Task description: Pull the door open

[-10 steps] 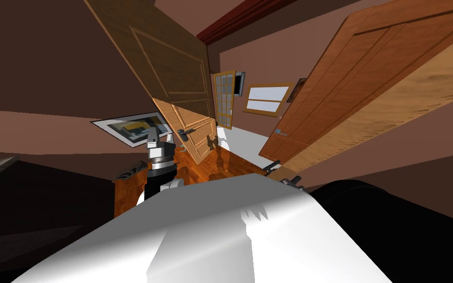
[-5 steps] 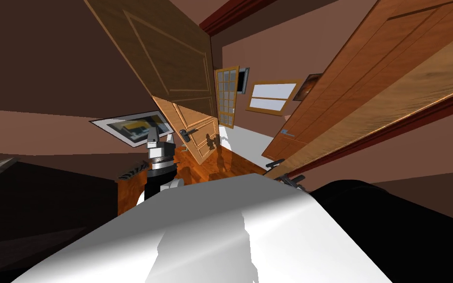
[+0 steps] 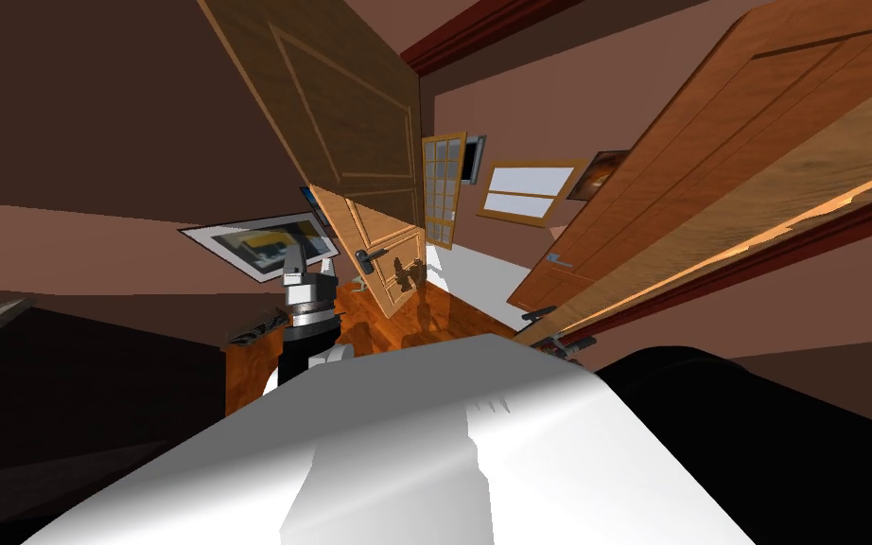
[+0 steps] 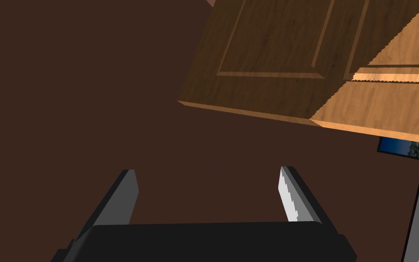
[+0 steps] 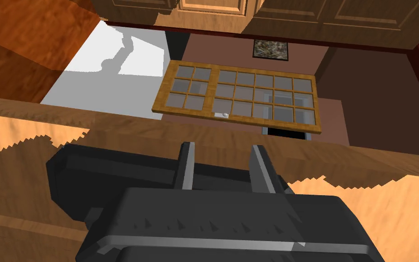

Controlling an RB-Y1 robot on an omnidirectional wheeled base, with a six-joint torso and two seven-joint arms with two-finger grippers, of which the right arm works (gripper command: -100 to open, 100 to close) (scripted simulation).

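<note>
Left of centre in the head view, your left arm stands upright. Your left pincer (image 4: 207, 173) has its fingers spread wide with nothing between them, facing a plain dark brown wall (image 4: 67, 91).

Behind that arm a white-bordered framed picture (image 3: 254, 244) hangs on the wall. Above and to its right is a panelled brown wooden door (image 3: 340, 114).

At centre, further back, there is a glazed wooden lattice door (image 3: 442, 184).

In the right half you have the large orange-brown wooden door (image 3: 708, 161). It slants from lower centre up to the upper right corner, with a dark red frame strip (image 3: 765, 254) along its lower side. Its dark lever handle (image 5: 113, 175) sits at the door's lower end.

Your right pincer (image 5: 221, 146) is close to that handle, fingers apart and not gripping the lever, with the door's edge just beyond.
</note>
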